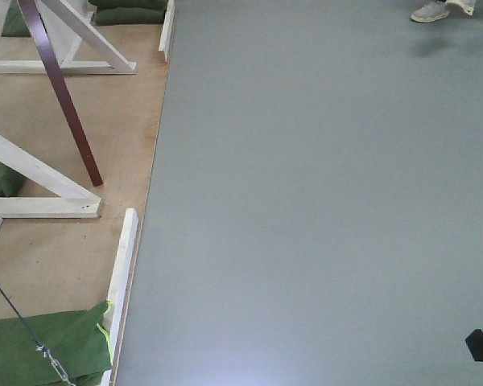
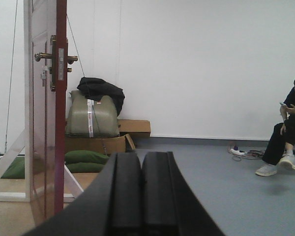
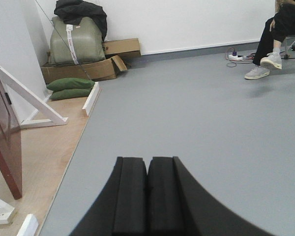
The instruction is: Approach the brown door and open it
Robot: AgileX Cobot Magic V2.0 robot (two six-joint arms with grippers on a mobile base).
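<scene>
The grey floor [image 1: 322,201] fills most of the front view, so the base seems to stand off to the side of the door rig, not squarely before it. The brown door [image 2: 49,128] stands at the far left of both wrist views, on a plywood platform [image 1: 72,241] and held up by white braces [image 1: 40,181]. It shows its edge to the left wrist camera, and I cannot tell whether it is already ajar. The approach looks partly done; reaching the handle and swinging the door remain. Only the left wrist view shows the lever handle [image 2: 44,56]; the front view catches just the door's lower edge. The left tool [image 2: 140,196] and right tool [image 3: 147,196] are both closed with pads together, holding nothing.
</scene>
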